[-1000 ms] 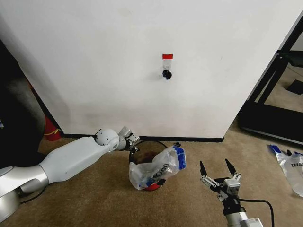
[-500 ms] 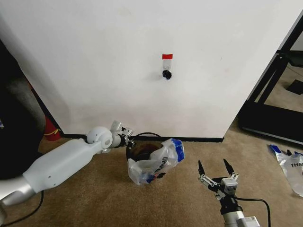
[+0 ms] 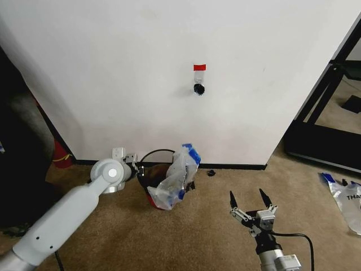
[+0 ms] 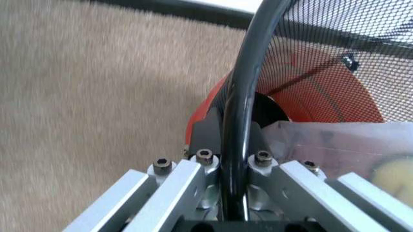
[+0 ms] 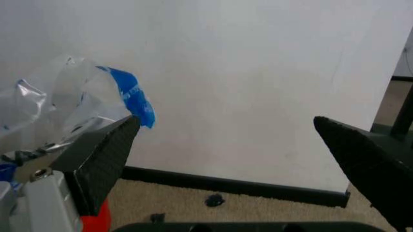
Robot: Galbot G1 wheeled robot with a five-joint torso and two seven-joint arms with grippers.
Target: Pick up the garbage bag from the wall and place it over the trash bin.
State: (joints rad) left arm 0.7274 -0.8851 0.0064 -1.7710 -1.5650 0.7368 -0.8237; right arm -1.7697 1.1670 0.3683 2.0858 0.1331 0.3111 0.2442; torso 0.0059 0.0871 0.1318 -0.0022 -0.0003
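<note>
Since the earlier frames the trash bin [image 3: 155, 183] has tipped and slid left, dragged by the left gripper [image 3: 131, 171], which is clenched on its black rim [image 4: 240, 92]; the garbage bag [image 3: 176, 178] now stands bunched over the bin's right side; the right gripper [image 3: 248, 206] hangs released nearby. Best to set the bin upright gently; otherwise the bag may slip off.

Brown carpet [image 3: 169, 237] covers the floor. At the far right edge a second clear-and-blue plastic bag [image 3: 348, 200] lies flat on it, near a black metal frame [image 3: 321, 107] standing beside the doorway. A red fire extinguisher [image 3: 61, 153] sits low at the left, and a small dark scrap [image 3: 211, 173] lies by the baseboard
</note>
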